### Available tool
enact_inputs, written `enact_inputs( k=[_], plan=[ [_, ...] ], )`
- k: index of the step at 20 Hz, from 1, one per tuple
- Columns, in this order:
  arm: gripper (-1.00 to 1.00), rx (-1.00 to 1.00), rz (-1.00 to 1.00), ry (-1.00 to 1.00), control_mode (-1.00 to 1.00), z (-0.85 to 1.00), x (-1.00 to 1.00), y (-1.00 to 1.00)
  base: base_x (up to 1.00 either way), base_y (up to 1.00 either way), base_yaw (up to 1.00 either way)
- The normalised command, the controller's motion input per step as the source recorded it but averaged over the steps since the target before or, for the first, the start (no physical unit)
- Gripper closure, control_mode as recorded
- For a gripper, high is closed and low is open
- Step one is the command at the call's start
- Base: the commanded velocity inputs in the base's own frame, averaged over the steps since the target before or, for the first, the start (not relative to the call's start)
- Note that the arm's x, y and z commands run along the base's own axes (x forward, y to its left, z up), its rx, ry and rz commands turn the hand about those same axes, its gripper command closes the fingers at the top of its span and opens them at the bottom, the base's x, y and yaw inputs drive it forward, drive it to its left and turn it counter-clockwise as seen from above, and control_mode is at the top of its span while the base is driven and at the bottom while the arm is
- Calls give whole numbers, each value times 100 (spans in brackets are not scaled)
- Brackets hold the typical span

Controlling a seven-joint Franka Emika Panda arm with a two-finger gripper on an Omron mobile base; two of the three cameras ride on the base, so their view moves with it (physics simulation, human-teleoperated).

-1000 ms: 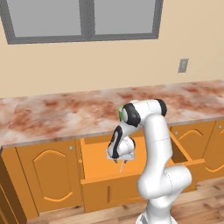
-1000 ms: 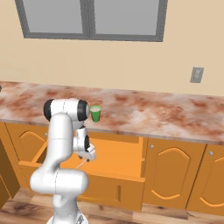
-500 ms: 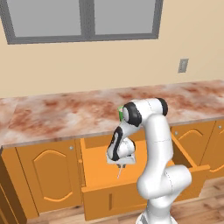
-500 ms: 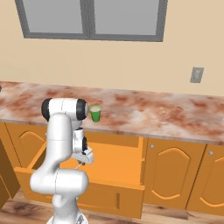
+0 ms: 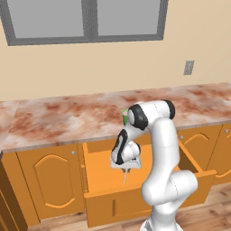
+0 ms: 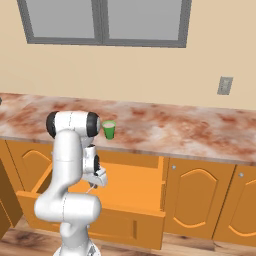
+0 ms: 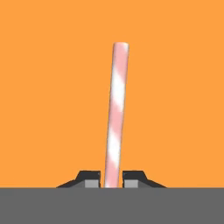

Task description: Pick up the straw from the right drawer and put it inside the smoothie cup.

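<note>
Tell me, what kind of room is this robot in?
It looks like a kitchen, a computer-made one. A long marbled countertop runs under a window, with orange cabinet doors below it. A drawer is pulled open, and a little green smoothie cup stands on the counter.

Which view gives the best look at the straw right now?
The hand view: the straw runs pink-and-white striped up from between the shut gripper fingertips, over the drawer's orange floor. The left base view shows a thin sliver; the right base view barely shows it.
</note>
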Motion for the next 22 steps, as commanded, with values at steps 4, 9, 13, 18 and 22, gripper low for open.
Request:
enact_inputs(
  k=[4, 9, 13, 18, 22],
  plan=[
    [100, 0, -1, -5, -100, 64, -12, -11, 0, 0, 0],
    [100, 0, -3, -1, -100, 78, 0, -17, 0, 0, 0],
    [100, 0, -4, -5, -100, 84, -2, -17, 0, 0, 0],
    [100, 1, -2, -22, -100, 97, -1, -10, 0, 0, 0],
    [100, 3, 0, -20, -100, 100, 0, -22, 0, 0, 0]
  ],
)
